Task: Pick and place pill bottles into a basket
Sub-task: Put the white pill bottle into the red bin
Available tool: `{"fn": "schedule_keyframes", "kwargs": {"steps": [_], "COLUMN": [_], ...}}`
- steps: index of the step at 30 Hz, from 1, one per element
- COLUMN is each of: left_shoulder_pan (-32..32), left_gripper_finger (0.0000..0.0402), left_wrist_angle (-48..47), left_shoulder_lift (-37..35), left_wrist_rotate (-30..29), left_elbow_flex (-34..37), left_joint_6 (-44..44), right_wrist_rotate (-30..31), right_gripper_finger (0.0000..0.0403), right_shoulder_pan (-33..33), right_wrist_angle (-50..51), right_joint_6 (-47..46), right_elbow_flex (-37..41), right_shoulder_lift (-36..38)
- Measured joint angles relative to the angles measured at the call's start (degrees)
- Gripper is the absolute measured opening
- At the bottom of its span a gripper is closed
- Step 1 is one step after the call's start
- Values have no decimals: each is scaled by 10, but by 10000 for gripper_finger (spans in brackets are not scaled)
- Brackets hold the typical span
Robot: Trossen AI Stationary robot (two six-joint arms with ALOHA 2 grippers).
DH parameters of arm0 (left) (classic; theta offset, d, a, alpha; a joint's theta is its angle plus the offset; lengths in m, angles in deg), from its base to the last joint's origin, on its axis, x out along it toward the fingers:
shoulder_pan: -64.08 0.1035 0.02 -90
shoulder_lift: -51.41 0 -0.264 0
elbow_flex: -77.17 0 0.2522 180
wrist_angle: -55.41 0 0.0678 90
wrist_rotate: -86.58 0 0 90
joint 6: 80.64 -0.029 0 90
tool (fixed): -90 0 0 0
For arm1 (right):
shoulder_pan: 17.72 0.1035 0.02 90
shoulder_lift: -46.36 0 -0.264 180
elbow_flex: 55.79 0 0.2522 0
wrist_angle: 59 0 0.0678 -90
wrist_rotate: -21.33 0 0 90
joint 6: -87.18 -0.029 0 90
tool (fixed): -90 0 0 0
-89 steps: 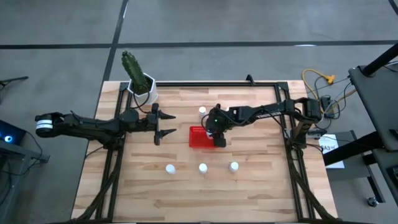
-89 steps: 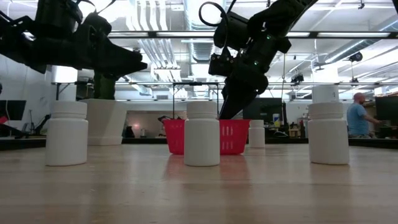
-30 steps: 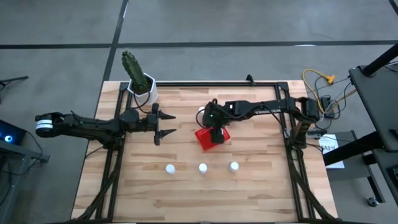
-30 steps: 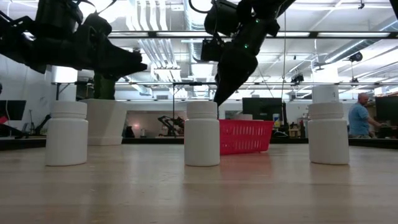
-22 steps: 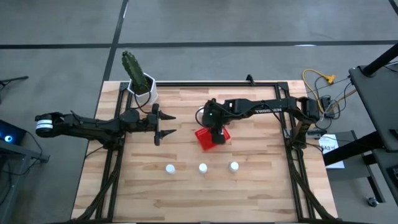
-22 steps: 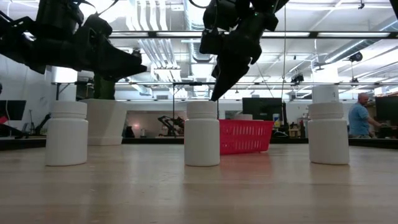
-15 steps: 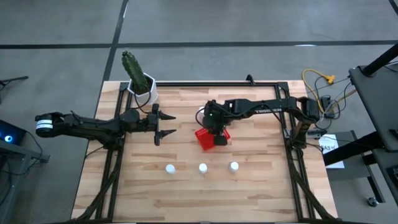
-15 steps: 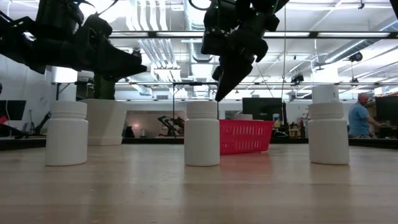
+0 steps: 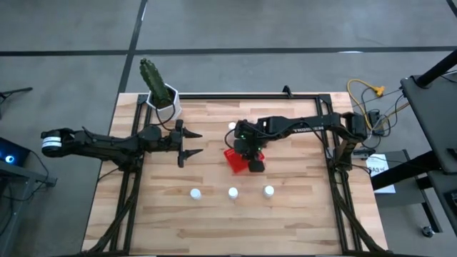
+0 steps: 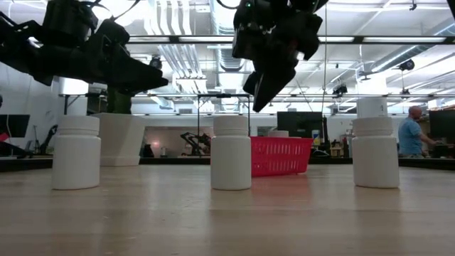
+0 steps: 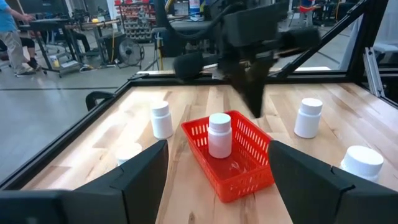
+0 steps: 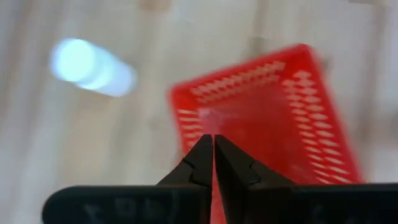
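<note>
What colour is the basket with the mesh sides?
Bright red. The basket shows best in the left wrist view, with one white pill bottle standing inside it.

The table (image 9: pixel 300 214) is pale wood planks with visible grain, smooth with a soft sheen in the low view. The basket (image 11: pixel 233 155) looks like bright red plastic, thin mesh-style walls, slightly glossy. The pill bottles (image 10: pixel 230 153) are plain white plastic, matt, smooth, with ridged-looking caps. Both arms are dark and matt, and the left gripper's fingers (image 11: pixel 134 177) look like black moulded plastic. The frame (image 9: pixel 235 96) round the table edge looks like black metal.
</note>
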Motion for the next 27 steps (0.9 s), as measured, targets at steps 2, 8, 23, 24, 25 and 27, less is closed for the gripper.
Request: {"fn": "schedule_keyframes", "kwargs": {"steps": [2, 8, 23, 24, 25, 27], "left_shoulder_pan": [0, 0, 0, 0, 0, 0], "left_gripper_finger": [258, 258, 258, 258, 258, 258], "left_wrist_angle": [0, -1, -3, -3, -3, -3], "left_shoulder_lift": [0, 0, 0, 0, 0, 0], "left_wrist_rotate": [0, 0, 0, 0, 0, 0], "left_elbow_flex": [0, 0, 0, 0, 0, 0], "left_joint_6": [-2, -3, 0, 0, 0, 0], "right_wrist_rotate": [-31, -33, 76, 78, 84, 92], "right_gripper_finger": [8, 8, 8, 8, 8, 8], "right_shoulder_pan": [5, 23, 26, 26, 26, 25], "right_wrist_angle": [0, 0, 25, 27, 27, 28], "right_joint_6": [-1, -22, -60, -60, -60, -61], "right_elbow_flex": [0, 2, 30, 32, 33, 36], "right_shoulder_lift": [0, 0, 0, 0, 0, 0]}}
